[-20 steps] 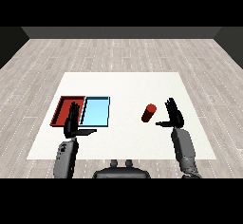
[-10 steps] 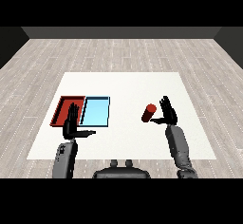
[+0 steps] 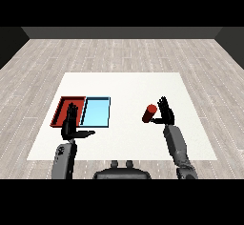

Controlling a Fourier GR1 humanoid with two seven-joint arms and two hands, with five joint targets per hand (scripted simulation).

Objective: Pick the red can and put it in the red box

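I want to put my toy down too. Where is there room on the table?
The table is bare between the light blue tray and the red can, and along its far edge. It is crowded by the red tray, left hand and right hand.

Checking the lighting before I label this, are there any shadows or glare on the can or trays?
Head view: even, flat light; no glare on the can, red tray or blue tray; no clear cast shadows on the table.

You see a white table (image 3: 124,83) on a floor of pale grey-brown wood planks (image 3: 124,52). The red can (image 3: 149,114) is solid red. One tray is red (image 3: 62,107), its neighbour light blue (image 3: 96,112). Both hands, left (image 3: 71,126) and right (image 3: 165,113), are black on grey forearms.
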